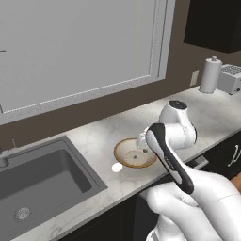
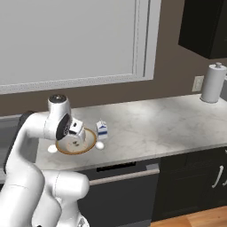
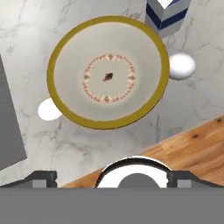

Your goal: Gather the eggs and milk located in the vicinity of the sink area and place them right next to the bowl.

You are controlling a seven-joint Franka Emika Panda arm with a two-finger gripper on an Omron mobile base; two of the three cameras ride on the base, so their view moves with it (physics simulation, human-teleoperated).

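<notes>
Fingers (image 3: 41, 178) are standing spread wide, one tip at each lower corner of the hand view, nothing between them. Gripper (image 3: 111, 179) is hanging above the counter's front edge, looking straight down, touching nothing.

In the hand view the bowl (image 3: 70, 52) is lying just past the fingers toward 12 o'clock, upright, holding no egg or carton. One egg (image 3: 182, 66) is sitting at the bowl's 3 o'clock, just beside the rim; whether it is touching cannot be told. A second egg (image 3: 47, 110) is sitting at the bowl's 8 o'clock, its inner edge tucked under the rim line. The milk (image 3: 168, 15) is standing upright at the bowl's 1 o'clock, just beside the rim, top cut off by the frame.

In the right base view the gripper (image 2: 76, 128) is hovering over the bowl (image 2: 88, 144), milk (image 2: 102, 129) at its 2 o'clock, eggs (image 2: 100, 145) and (image 2: 52, 149) on either side.

In the left base view the sink (image 1: 47, 174) is lying at the bowl's (image 1: 124, 157) 9 o'clock, apart from it, one egg (image 1: 116, 167) between them, near the bowl. Counter (image 1: 212, 113) is running on toward 2 o'clock to a paper-towel roll (image 1: 210, 75).
</notes>
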